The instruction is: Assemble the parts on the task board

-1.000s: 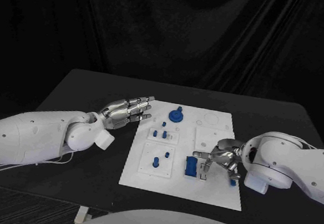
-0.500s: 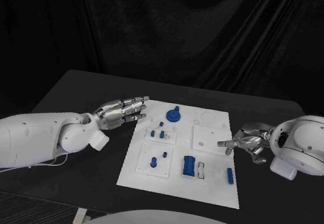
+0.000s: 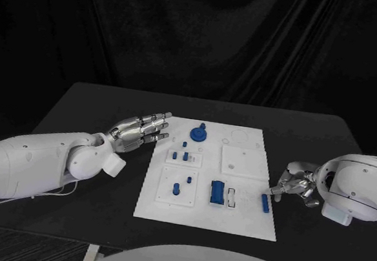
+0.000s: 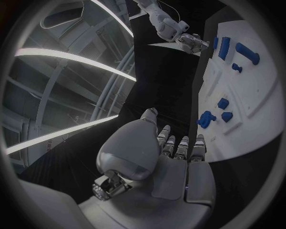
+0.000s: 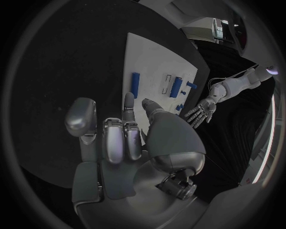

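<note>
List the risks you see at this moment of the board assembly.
1. The right hand hovers at the task board's right edge, close beside the loose blue bar; a sideways reach could knock it off the board.
2. The blue block lies right next to the empty frame, so fingers coming down for one may bump the other.
3. The left hand sits open near the board's left edge and could nudge the board.

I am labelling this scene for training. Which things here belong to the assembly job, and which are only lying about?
Job:
task board
blue round part
blue block
blue bar
small blue pegs
left hand
right hand

Not part of the job:
black table
dark curtain
</note>
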You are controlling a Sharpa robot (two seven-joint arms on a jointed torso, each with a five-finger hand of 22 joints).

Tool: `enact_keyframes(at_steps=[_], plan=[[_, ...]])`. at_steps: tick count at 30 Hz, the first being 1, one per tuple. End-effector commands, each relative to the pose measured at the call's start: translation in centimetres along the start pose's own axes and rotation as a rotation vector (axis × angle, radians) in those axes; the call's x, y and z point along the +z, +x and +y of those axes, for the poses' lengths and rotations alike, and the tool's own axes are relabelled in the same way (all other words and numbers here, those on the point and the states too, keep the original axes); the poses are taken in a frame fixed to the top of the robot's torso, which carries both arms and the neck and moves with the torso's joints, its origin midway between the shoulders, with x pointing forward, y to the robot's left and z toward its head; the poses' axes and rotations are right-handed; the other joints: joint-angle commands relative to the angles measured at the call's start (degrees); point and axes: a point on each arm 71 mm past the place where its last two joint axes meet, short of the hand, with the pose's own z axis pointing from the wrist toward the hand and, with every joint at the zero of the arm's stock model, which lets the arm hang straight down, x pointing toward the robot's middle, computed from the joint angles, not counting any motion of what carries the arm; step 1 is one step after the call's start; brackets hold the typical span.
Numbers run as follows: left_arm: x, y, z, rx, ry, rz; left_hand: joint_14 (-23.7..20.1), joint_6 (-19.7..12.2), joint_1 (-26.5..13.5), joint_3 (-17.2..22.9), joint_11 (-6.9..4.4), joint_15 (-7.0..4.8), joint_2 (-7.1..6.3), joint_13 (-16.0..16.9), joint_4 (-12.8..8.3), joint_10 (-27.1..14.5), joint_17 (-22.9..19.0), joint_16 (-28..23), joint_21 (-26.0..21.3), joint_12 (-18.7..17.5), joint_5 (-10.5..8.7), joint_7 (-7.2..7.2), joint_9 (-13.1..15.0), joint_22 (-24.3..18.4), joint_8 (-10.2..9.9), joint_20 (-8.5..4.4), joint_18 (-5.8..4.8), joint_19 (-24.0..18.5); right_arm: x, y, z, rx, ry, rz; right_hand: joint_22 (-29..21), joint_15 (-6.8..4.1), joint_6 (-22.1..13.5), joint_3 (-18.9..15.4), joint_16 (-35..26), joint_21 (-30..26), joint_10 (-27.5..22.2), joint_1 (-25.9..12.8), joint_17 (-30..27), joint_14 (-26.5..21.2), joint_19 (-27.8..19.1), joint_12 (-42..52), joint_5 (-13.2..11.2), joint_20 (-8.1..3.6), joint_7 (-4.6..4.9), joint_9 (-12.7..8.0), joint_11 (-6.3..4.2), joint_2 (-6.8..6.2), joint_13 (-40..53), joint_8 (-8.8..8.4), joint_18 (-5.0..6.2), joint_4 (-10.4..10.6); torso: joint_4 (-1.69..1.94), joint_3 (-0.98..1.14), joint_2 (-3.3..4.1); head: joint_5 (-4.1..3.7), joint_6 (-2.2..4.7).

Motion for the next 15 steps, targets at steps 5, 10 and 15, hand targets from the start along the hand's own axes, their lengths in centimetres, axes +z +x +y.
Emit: enact_keyframes(at_steps=[5, 10, 15], plan=[[0.1, 0.2, 0.0, -0.011, 0.012, 0.013, 0.19, 0.04, 0.0, 0.03, 0.54, 0.39, 0.17, -0.06, -0.23, 0.03, -0.09, -0.21, 0.13, -0.19, 0.39, 0.33, 0.07, -0.01, 0.36, 0.33, 0.55, -0.15, 0.6, 0.7, -0.1, -0.086, 0.033, -0.024, 7.27, -0.62, 1.18, -0.21, 0.33, 0.38, 5.99, -0.37, 2.93, 4.01, 0.0, 0.15, -0.7, -0.53, -0.57, 1.62, -0.66, 0.45, 15.07, 1.46, 0.54, 0.16, -0.05, 0.01, 0.03, -0.34, 0.0], [0.1, 0.1, 0.0, -0.011, 0.012, 0.014, 0.19, 0.04, 0.0, 0.03, 0.54, 0.39, 0.17, -0.06, -0.23, 0.03, -0.09, -0.21, 0.13, -0.19, 0.39, 0.33, 0.07, -0.01, 0.36, 0.33, 0.55, -0.15, 0.9, 1.2, 0.1, -0.09, 0.031, -0.016, 7.15, -0.61, -0.45, -0.21, 0.07, -0.08, 5.99, -0.34, 2.27, 3.89, -0.11, 0.15, -0.86, -0.62, -0.2, 1.56, -0.51, 0.36, 15.07, 0.52, 0.59, 0.18, 0.01, 0.02, -0.01, 0.01, 0.0], [0.0, 0.1, 0.1, -0.012, 0.01, 0.013, 0.19, -0.06, 0.01, 0.04, 0.58, 0.41, 0.17, -0.06, -0.27, 0.03, -0.09, -0.21, 0.12, -0.19, 0.41, 0.34, 0.05, -0.03, 0.33, 0.34, 0.54, -0.16, 1.2, 1.6, 0.6, -0.089, 0.022, -0.016, 7.09, -0.2, -1.52, -0.5, -0.02, -0.29, 5.99, -0.95, 2.08, 3.85, -0.17, 0.15, -2.29, -0.38, 0.41, 0.94, 0.01, 0.4, 15.07, -0.76, 0.56, 0.73, 0.0, 0.0, 0.01, 0.08, 0.0]])
